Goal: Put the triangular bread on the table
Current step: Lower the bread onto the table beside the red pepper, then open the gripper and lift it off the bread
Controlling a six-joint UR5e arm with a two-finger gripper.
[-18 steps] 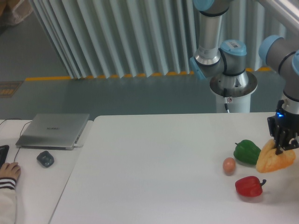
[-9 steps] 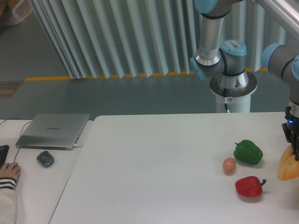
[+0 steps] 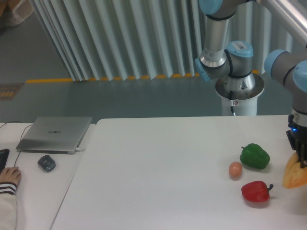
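The triangular bread (image 3: 293,176) is a golden-orange wedge at the far right edge of the view, partly cut off by the frame. My gripper (image 3: 302,160) is shut on the bread's top and holds it well above the white table (image 3: 158,177). The fingertips are partly hidden at the frame edge.
A green bell pepper (image 3: 254,156), a small tan egg (image 3: 235,169) and a red bell pepper (image 3: 256,191) lie left of the bread. On the adjoining desk at left are a laptop (image 3: 55,133), a mouse (image 3: 46,163) and a person's hand (image 3: 8,176).
The gripper carried the bread to the right, away from the green pepper, to the frame's right edge. In the last half second it shifted slightly back left.
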